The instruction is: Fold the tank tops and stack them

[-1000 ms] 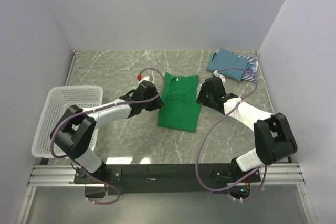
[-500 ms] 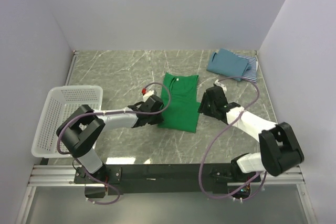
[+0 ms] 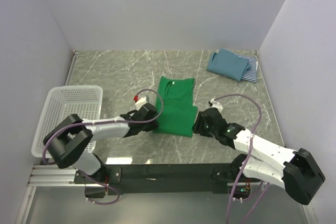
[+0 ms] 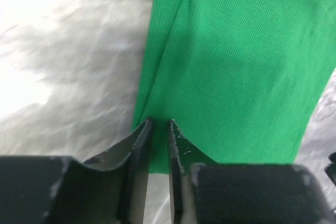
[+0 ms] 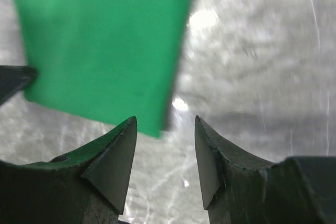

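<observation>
The bright green tank top (image 3: 176,109) lies flat on the marble table as a long narrow strip, neckline away from me. My left gripper (image 3: 153,121) is at its near left corner. In the left wrist view the jaws (image 4: 160,122) stand almost together, with the green hem (image 4: 236,66) pinched between them. My right gripper (image 3: 197,125) is at the near right corner, open; the green corner (image 5: 105,40) lies just beyond its tips (image 5: 165,120) with only bare table between them. The teal-blue top (image 3: 227,63) lies folded on the striped top (image 3: 252,71) at the back right.
A white mesh basket (image 3: 56,113) stands at the left edge of the table, beside the left arm. White walls close off the back and both sides. Purple cables loop over both arms.
Both grippers came toward the near edge, from the top's sides to its near corners. The left jaws narrowed onto the hem. The green top shifted slightly nearer and to the left.
</observation>
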Action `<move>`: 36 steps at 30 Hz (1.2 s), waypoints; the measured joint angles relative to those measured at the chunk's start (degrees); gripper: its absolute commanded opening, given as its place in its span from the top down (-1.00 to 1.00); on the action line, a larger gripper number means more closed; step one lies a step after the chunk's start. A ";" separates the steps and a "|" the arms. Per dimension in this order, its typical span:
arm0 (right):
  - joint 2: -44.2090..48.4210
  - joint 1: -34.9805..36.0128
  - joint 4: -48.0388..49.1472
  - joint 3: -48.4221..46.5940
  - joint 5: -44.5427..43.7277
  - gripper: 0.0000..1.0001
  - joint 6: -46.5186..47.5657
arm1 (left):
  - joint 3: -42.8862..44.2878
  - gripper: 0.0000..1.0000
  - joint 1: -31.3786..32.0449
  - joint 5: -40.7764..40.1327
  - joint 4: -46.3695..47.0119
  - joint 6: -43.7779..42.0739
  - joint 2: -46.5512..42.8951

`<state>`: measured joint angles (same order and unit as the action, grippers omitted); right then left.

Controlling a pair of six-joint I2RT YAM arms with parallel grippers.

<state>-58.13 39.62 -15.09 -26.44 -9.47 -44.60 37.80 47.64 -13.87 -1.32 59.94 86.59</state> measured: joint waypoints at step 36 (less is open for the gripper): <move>1.90 13.51 11.52 11.82 -2.21 0.08 -25.46 | -17.92 0.29 0.09 5.25 8.90 10.05 -16.04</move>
<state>-56.23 53.12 -3.57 -14.61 -11.68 -70.06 19.88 47.72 -8.62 7.57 70.00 70.54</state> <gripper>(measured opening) 0.489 0.398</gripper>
